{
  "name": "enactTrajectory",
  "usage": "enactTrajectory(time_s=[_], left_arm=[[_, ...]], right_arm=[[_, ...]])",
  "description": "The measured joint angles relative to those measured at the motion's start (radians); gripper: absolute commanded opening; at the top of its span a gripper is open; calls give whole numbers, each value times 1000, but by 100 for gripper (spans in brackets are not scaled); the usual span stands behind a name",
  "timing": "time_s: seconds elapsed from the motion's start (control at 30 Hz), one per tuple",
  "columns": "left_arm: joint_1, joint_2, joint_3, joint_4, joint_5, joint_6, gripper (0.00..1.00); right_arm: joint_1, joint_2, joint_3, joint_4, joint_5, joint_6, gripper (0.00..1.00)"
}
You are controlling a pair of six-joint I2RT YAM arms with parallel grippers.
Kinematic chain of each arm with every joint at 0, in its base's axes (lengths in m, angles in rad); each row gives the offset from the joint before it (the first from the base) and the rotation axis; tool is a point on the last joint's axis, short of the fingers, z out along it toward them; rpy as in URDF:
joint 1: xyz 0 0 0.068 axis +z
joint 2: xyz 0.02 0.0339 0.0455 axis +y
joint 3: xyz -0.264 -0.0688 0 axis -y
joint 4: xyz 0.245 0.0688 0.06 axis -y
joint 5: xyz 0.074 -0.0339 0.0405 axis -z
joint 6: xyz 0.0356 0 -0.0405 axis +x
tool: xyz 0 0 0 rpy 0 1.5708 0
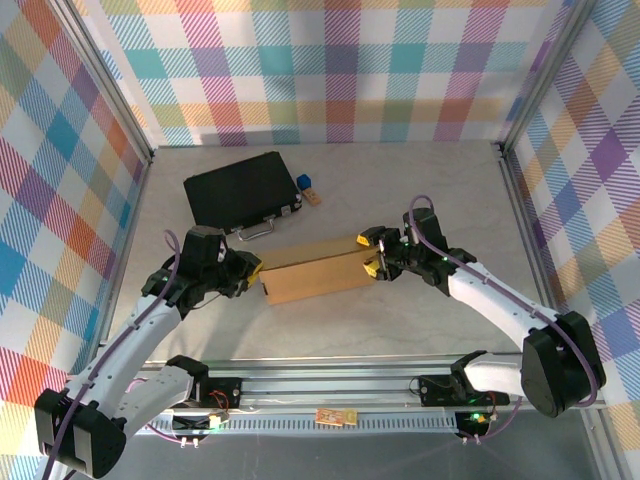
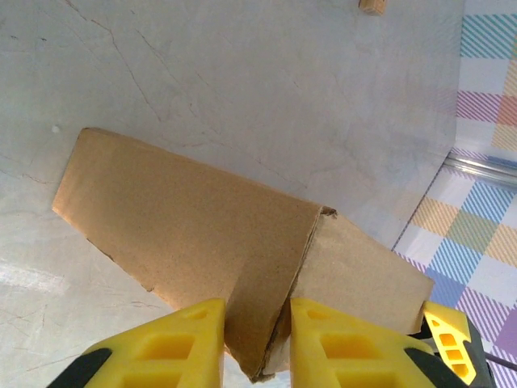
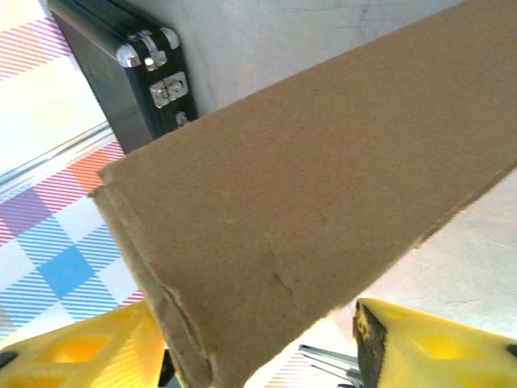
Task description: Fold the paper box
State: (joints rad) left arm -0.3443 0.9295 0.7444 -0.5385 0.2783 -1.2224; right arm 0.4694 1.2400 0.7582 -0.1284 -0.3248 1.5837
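Your plain brown cardboard paper box lies lengthwise between both hands: left hand grasps one end, right hand straddles the other, released.

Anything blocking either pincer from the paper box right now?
Nothing visible. The left pincer grips the paper box's left end; the right pincer straddles its right end, open. The black case lies behind, apart.

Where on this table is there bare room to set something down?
Bare: the far right, between the blue block and the right wall; the near strip between paper box and rail. Crowded: centre, left pincer and right pincer at the box ends, black case behind.
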Motion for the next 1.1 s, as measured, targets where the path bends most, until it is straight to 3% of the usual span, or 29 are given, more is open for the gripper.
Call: enactTrajectory(time_s=[0.27, 0.83, 1.1], left_arm=[[-7, 9, -3, 19, 9, 7, 21], [-34, 40, -1, 61, 10, 17, 18], [-123, 17, -4, 41, -17, 34, 18]], right_arm=[[-38, -41, 39, -167, -25, -126, 69], [-97, -70, 57, -253, -56, -217, 52], [-119, -140, 31, -340, -85, -281, 45]])
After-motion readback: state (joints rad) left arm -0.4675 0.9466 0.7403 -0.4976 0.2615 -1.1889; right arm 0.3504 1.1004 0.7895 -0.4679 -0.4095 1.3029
